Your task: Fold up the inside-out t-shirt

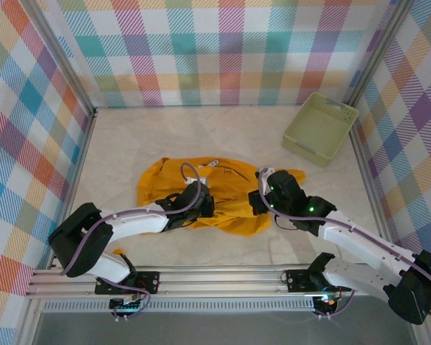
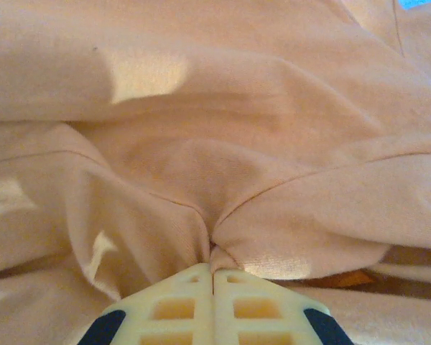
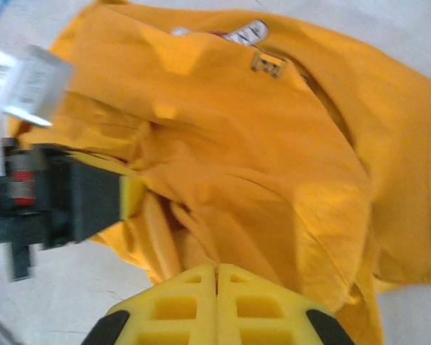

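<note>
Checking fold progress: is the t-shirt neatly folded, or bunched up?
Bunched up. The t-shirt lies in a rumpled heap on the table, creases running unevenly, fabric gathered into the shut left gripper.

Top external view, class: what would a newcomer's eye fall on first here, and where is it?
The crumpled mustard-orange t-shirt lies mid-table, bright against the pale surface. The left gripper and right gripper reach in from either side, each shut on a pinch of its cloth. A pale green basket stands empty at the far right corner.
</note>
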Controlling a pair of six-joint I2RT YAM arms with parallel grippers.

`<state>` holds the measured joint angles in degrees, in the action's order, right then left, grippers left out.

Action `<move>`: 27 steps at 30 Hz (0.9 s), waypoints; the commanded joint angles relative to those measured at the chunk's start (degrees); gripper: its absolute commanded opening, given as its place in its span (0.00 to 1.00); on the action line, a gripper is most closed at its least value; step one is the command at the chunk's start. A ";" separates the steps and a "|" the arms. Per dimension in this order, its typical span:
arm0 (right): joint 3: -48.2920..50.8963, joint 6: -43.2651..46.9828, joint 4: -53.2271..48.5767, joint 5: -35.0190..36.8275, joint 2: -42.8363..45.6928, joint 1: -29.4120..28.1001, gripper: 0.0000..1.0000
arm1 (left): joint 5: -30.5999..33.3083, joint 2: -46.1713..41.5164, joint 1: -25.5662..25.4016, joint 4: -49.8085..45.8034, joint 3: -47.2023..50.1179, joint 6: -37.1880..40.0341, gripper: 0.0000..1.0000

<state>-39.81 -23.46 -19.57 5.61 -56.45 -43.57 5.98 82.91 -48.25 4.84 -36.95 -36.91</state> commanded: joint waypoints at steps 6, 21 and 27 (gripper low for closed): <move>9.85 -12.15 0.05 -5.08 -0.96 -0.65 0.00 | 2.30 -2.39 -4.49 -0.60 1.47 1.26 0.13; 10.49 -18.08 -4.94 -0.70 -5.95 -11.20 0.00 | 7.26 2.75 -5.72 -14.95 -11.60 8.60 0.48; 9.52 -19.27 -4.72 1.42 -11.90 -12.66 0.00 | 3.84 5.01 -5.89 -13.47 -11.34 9.64 0.43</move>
<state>-29.56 -41.15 -23.22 5.43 -66.08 -55.59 11.16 87.59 -53.49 -7.57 -48.21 -29.28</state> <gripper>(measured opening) 0.063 0.426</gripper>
